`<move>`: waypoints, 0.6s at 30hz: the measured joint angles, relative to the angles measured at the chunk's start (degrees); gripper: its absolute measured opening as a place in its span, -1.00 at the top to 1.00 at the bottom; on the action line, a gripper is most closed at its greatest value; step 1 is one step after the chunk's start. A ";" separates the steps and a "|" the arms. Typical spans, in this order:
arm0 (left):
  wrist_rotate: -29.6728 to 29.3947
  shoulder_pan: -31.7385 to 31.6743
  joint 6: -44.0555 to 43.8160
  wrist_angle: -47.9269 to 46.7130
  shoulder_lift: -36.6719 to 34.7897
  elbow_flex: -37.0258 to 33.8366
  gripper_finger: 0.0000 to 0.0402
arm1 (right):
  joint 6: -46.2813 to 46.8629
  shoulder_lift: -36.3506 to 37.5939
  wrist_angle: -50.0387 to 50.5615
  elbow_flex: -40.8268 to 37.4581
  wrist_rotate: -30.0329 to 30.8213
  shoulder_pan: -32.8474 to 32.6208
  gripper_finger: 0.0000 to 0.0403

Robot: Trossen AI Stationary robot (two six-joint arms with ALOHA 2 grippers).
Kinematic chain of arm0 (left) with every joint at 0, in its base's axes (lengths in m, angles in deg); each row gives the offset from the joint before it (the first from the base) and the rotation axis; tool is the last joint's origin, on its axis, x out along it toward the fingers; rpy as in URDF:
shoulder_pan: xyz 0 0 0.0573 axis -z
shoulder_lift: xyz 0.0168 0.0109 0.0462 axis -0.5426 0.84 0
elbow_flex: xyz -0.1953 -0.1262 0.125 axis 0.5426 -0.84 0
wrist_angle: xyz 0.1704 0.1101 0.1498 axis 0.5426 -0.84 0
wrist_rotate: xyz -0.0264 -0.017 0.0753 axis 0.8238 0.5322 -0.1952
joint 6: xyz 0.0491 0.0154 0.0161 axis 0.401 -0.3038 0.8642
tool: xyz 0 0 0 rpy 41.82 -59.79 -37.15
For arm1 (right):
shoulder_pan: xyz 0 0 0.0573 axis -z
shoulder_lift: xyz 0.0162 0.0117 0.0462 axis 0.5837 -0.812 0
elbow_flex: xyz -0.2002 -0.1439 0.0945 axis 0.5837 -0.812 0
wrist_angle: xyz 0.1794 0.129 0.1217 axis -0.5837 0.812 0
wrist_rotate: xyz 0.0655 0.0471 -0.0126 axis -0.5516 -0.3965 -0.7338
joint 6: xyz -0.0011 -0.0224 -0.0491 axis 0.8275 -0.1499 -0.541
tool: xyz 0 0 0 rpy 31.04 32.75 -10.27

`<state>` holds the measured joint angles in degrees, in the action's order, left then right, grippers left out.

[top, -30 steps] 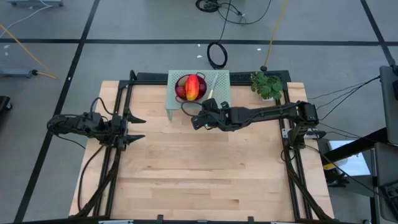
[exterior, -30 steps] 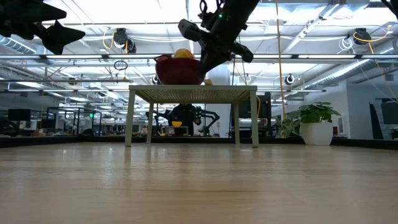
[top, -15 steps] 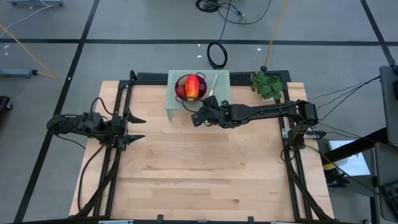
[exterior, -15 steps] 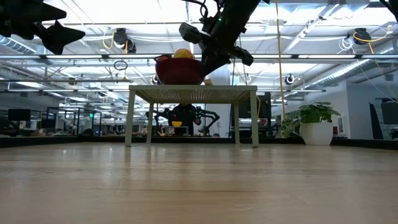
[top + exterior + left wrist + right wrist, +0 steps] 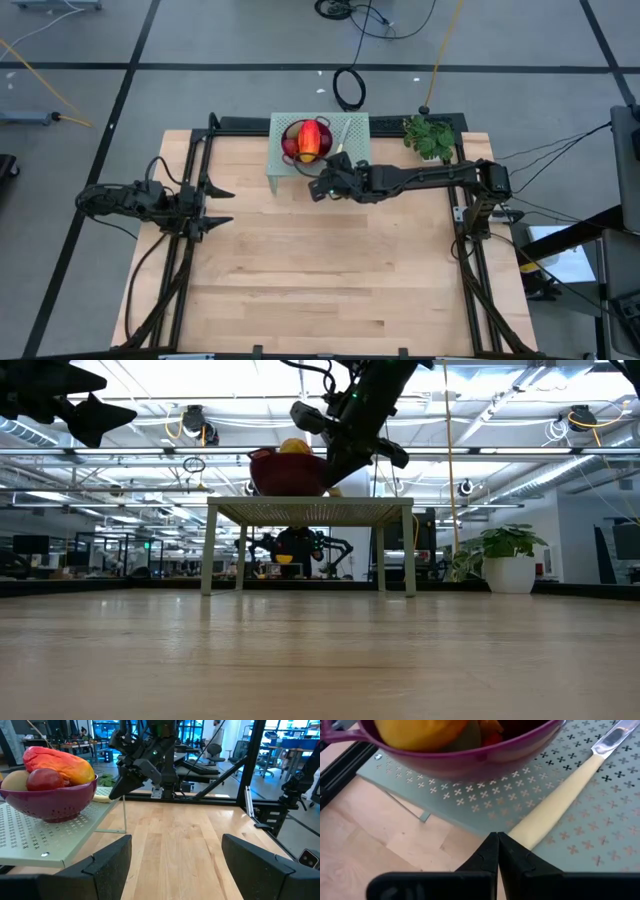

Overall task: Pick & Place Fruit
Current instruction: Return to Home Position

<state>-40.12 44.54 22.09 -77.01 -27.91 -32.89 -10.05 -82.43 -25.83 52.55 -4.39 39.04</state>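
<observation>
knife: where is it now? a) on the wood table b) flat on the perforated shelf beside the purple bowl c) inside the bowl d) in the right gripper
b: the knife lies flat on the shelf beside the bowl, with the right gripper shut near its handle.

Bright ceiling lights (image 5: 220,380) glare overhead; shadows faint

The knife (image 5: 560,795) lies beside the colander (image 5: 470,759) on the shelf (image 5: 602,837).

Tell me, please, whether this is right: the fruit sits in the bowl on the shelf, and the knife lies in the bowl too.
Not quite: the fruit is in the bowl on the shelf, but the knife lies beside the bowl, as the right wrist view shows.
</observation>
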 joint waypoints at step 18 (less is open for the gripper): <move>-0.02 -0.02 0.00 -0.02 0.00 0.00 -0.54 | 0.82 0.00 2.59 0.00 0.11 0.64 1.00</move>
<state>-40.14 44.52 22.09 -77.03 -27.91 -32.89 -9.23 -82.43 -23.23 52.55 -4.28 39.68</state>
